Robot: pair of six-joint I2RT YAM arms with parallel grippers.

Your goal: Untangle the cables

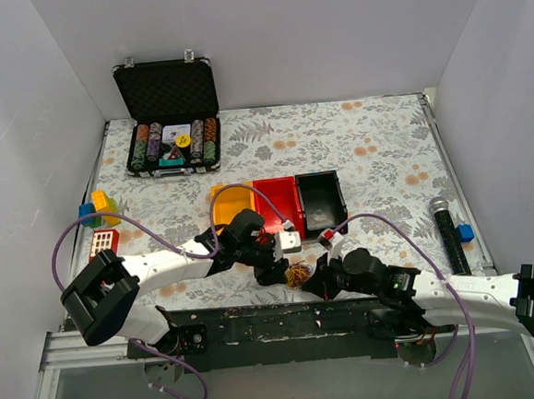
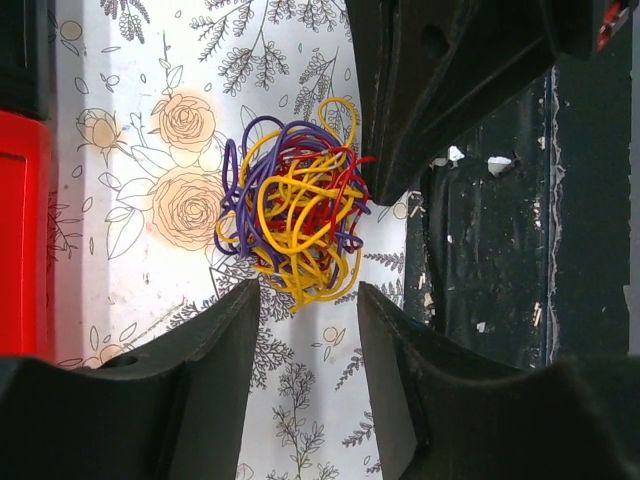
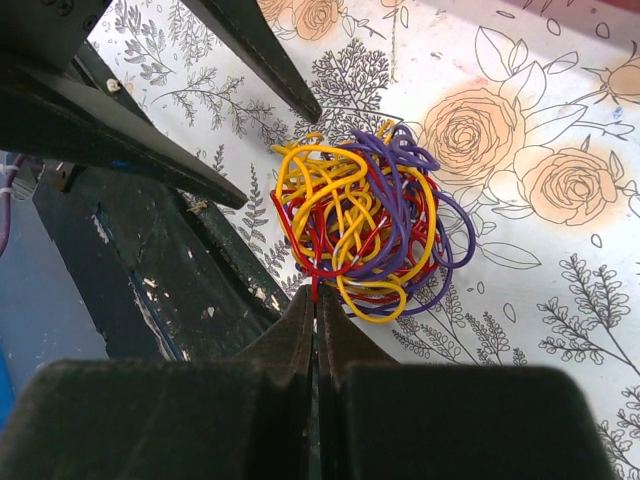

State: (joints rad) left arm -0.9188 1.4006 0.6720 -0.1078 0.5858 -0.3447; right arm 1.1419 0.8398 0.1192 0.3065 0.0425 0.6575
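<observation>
One flowered table, two arms meeting low at its near edge: left arm and right arm, both wrists bent onto the same spot. Left gripper: closing, fingers partly open, tips flanking one side of the knot with a yellow loop lying in the gap; nothing held. Right gripper: clenched, fingertips pressed together at the opposite rim of the knot, a red strand running into the seam. It reads as pinched, though the contact itself is hidden. Cables: one tight ball of yellow, purple and red wire, lying on the table between the two grippers, with no strand drawn clear. Judgement: opening grab, one side anchored, the other not yet taken, so untangling has barely begun. Next move calls for the left fingers to close on a single outer loop rather than the bulk, then a slow pull apart. A grip on the whole mass would likely only tighten it.
</observation>
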